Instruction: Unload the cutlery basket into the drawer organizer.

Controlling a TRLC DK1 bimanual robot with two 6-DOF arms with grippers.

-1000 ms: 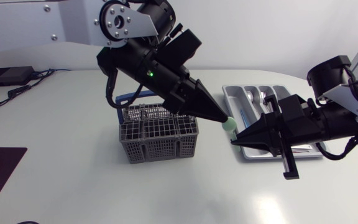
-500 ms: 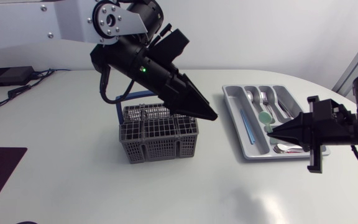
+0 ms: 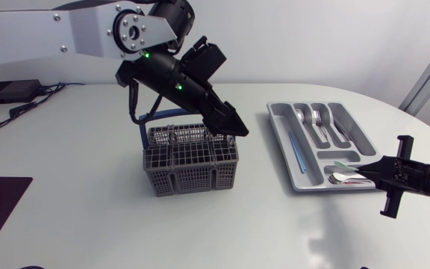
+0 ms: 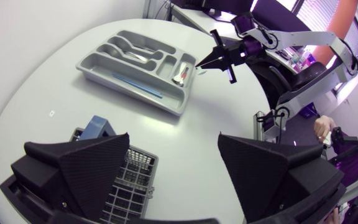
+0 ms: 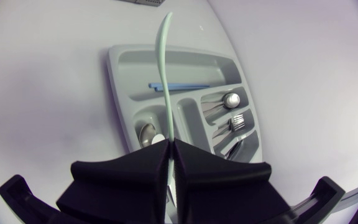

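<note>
This looks like a robotics lab rather than a kitchen — a white table (image 3: pixel 88 217) has a left arm (image 3: pixel 88 28) and a right arm (image 3: pixel 428 179) working over it, a black box (image 3: pixel 10 91) with loose cables (image 3: pixel 28 108) near its edge, and a cutlery basket (image 3: pixel 191 158) and drawer organizer (image 3: pixel 278 127) set directly on the tabletop.

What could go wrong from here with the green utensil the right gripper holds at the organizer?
1. The right gripper pinches the green utensil only at one end, so its long free length could swing or slip out.
2. In the right wrist view the utensil appears to lie across dividers of the drawer organizer; released like this, it might land astride a divider or on the metal spoon rather than flat in one compartment.
</note>
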